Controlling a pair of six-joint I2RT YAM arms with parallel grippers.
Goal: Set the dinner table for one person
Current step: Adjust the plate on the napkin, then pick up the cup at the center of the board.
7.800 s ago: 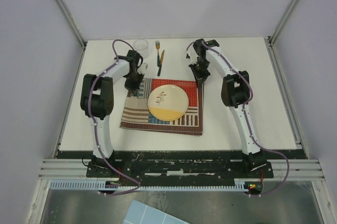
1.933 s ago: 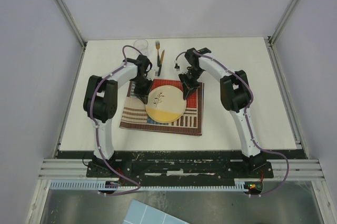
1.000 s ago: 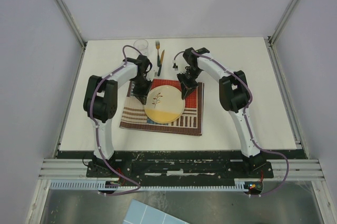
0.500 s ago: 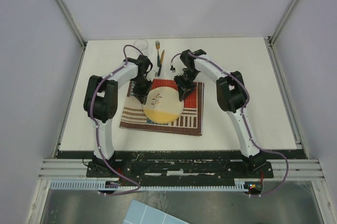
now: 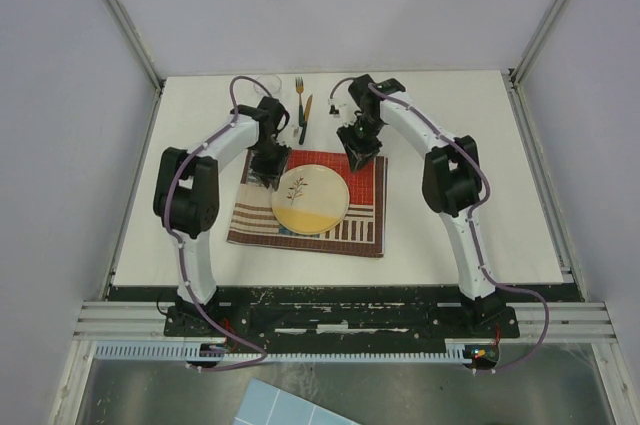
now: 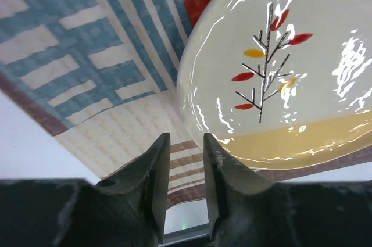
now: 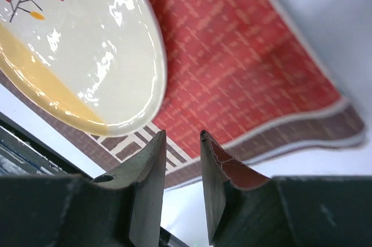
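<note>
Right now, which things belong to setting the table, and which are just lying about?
For the job: dinner table, striped placemat, plate, fork, knife, clear glass.
Just lying about: blue tiled sheet below the table's near edge.

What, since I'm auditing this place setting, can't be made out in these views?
- Top external: fork and knife are too small for detail.
- Top external: the placemat middle is hidden under the plate.
- Left wrist: the plate is cut off by the top and right edges.
- Right wrist: the plate is cut off by the top and left edges.
</note>
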